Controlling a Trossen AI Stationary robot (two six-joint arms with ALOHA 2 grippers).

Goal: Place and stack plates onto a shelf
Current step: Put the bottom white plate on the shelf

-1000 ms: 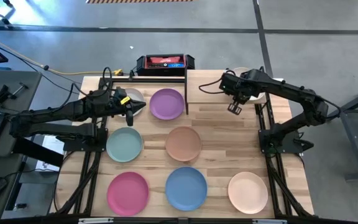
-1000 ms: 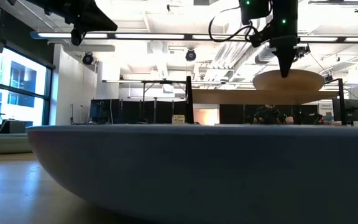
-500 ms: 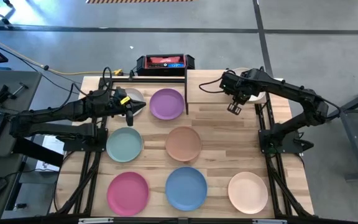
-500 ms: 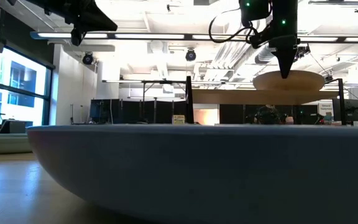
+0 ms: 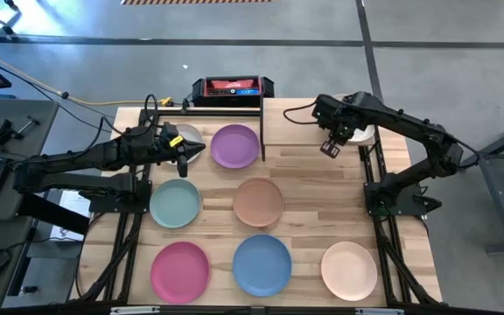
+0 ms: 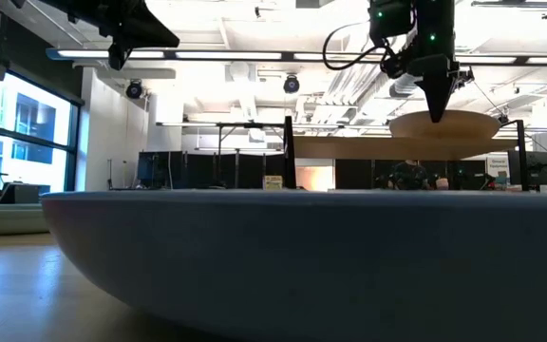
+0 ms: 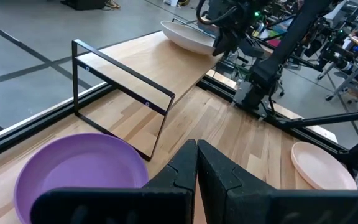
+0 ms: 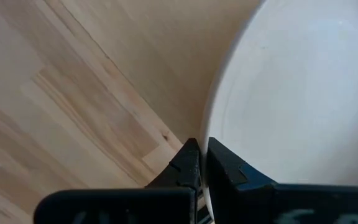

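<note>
Light-wood tabletop [image 5: 304,188], high view: shelf [image 5: 226,109] at 12 o'clock; right gripper [image 5: 330,146] clamps cream plate [image 5: 361,134] rim at 1 o'clock, likely for carrying.
Low view: plate rests on the shelf.
Left wrist view: left gripper [image 7: 196,163] shut, empty, beside purple plate [image 7: 73,168].

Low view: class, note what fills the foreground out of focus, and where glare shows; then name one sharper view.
Low view: the blue plate looms blurred across the foreground, and ceiling lights glare behind. High view: evenly lit and sharp. Right wrist view: the cream plate is bright, its rim in the shut right claw.
</note>
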